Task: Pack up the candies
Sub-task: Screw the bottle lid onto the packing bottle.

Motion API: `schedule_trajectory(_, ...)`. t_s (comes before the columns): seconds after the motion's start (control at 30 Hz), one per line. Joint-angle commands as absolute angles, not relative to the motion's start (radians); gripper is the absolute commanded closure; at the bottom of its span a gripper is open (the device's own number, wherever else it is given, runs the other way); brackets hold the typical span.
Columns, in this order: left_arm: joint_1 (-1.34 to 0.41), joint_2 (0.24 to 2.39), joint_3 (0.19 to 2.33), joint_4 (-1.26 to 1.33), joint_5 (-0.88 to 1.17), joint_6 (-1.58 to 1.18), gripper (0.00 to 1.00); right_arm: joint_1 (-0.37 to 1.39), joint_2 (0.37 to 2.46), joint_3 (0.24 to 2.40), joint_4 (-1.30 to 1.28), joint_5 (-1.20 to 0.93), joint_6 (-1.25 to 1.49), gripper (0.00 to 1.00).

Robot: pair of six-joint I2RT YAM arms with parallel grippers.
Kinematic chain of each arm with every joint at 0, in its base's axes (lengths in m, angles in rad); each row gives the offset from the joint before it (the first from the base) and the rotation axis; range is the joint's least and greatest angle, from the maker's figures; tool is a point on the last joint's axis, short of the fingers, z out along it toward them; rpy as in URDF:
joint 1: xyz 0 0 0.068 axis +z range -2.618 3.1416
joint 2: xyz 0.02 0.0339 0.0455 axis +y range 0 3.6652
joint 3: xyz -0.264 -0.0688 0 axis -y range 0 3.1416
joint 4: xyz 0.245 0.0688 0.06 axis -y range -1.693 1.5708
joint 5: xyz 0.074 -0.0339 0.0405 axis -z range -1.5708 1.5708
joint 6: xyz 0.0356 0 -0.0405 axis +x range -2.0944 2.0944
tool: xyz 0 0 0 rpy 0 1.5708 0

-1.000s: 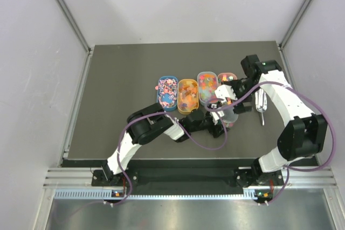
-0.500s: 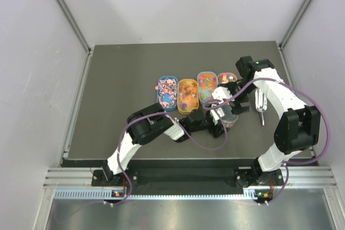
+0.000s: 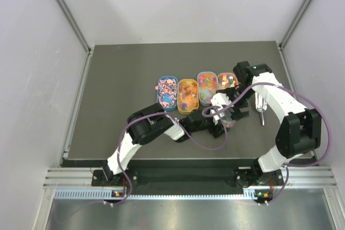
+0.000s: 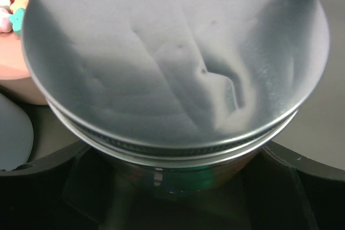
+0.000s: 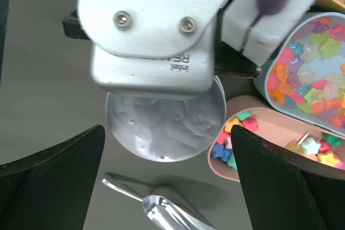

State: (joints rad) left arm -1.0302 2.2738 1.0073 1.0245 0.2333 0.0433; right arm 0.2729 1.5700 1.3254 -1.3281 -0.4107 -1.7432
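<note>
The packing is looking close to finished. The jar (image 3: 229, 118) is standing right of centre in the overhead view with its lid (image 4: 172, 57) sitting on top. A little colour is showing through the clear wall under the rim, so some candies appear to be inside. The rest of the candies (image 5: 307, 68) are lying in four oval trays (image 5: 218, 169) lined up just above the jar.

The left gripper (image 4: 172, 184) is spreading wide around the jar's body and appears to be clasping it by the sides. The right gripper (image 5: 167, 187) is hanging over the lid with its fingers fully apart, gripping nothing. What is remaining is probably tightening the lid or letting go.

The scoop (image 5: 161, 208) is lying beside the jar, at the bottom of the right wrist view. The table (image 3: 118, 79) is showing a dark grey matte top. Pale walls (image 3: 32, 79) are closing it in on three sides, and a metal rail (image 3: 178, 179) is running along the bottom edge.
</note>
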Motion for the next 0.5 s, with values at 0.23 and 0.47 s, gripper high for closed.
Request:
schedule_trajectory(0.23,-1.061,2.496,0.899,0.233,0.235,0.018,1.00,0.285,1.535,1.313,-1.482,-0.436,-1.746,0.00)
schedule_trajectory(0.47,-1.068,2.493,0.899,0.233,0.233,0.021,1.00,0.285,1.591,1.344,-1.480,-0.449,-1.721,0.00)
